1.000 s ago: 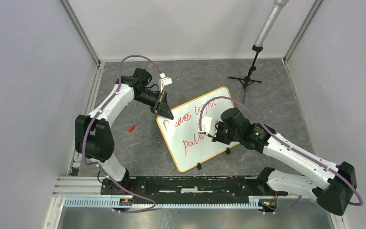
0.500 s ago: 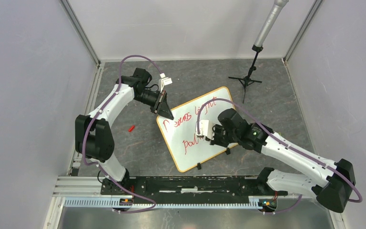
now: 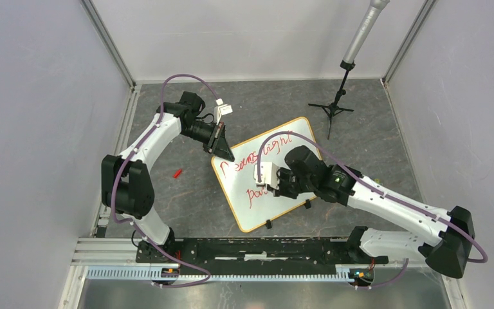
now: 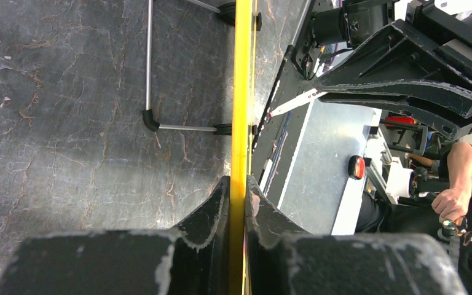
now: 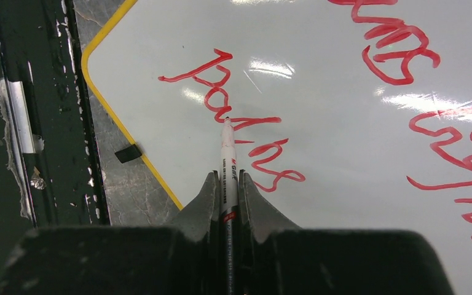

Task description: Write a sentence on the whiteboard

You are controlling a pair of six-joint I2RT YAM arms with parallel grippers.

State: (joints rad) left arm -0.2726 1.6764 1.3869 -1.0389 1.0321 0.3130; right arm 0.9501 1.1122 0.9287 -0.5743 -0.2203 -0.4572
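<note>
A small red piece [image 3: 177, 173] is seen lying on the dark tabletop [image 3: 186, 206] toward its left edge, apart from everything else. Just right of it, the L gripper [image 3: 226, 154] is found at the far-left corner of the whiteboard [image 3: 257, 209]. In the L wrist view its fingers [image 4: 212, 203] are pressed onto the thin yellow rim, seen edge-on betw. them, so the board is pinched at that corner. The whiteboard is laid at approx. the tabletop's centre, turned at a slant, w/ two black clips [image 3: 268, 224] fitted on its near-right edge. The sentence [image 3: 252, 158] is written across it in red, in two slanted lines. The upper line is only partly legible from above, and the lower word [image 5: 255, 121] is read as sth. like "paths" in the R wrist view. The R gripper [image 5: 227, 179] is positioned over the board's near half, its jaws closed on a white-barrelled marker [image 5: 228, 157], which is gripped by the barrel and pointed forward. The marker's tip is set on or just above the lower word, at the stroke crossing its middle letters; contact can't be confirmed. Further right, toward the tabletop's far-right corner, a black tripod stand [image 3: 336, 103] w/ a grey pole is placed, its nearest leg close to the board's far corner but not touching it.
</note>
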